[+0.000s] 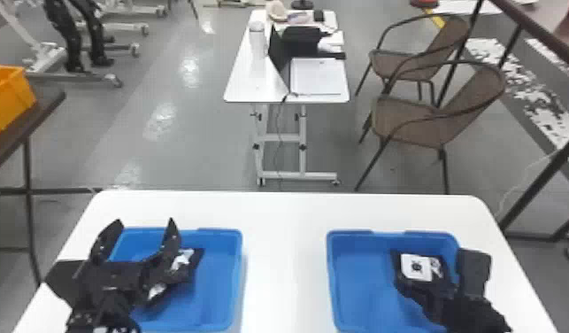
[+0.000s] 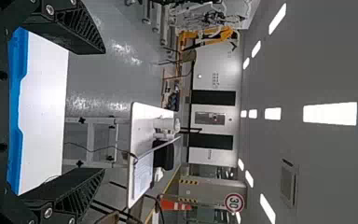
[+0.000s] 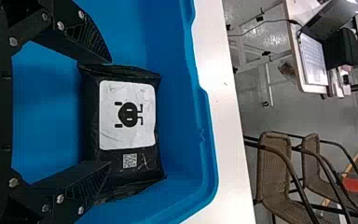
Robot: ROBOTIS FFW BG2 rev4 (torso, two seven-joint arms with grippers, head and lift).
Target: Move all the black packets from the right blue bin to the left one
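In the head view, my left gripper point(image 1: 144, 223) is open above the left blue bin point(image 1: 234, 270); the left wrist view also shows the gripper point(image 2: 105, 111) with nothing between its fingers. Black packet material with white patches point(image 1: 198, 257) lies in that bin, partly behind the gripper; how many packets cannot be told. My right gripper point(image 1: 444, 263) is low in the right blue bin point(image 1: 351, 274) at a black packet point(image 1: 418, 267). Seen from the right wrist, the gripper point(image 3: 110, 113) has its fingers apart at opposite ends of the white-labelled packet point(image 3: 127, 114), one overlapping its edge.
Both bins stand on a white table point(image 1: 285, 248), with bare tabletop between them. Beyond its far edge are a smaller desk with a laptop point(image 1: 316, 77) and brown chairs point(image 1: 422, 117). An orange crate point(image 1: 9, 97) sits on a dark table at the far left.
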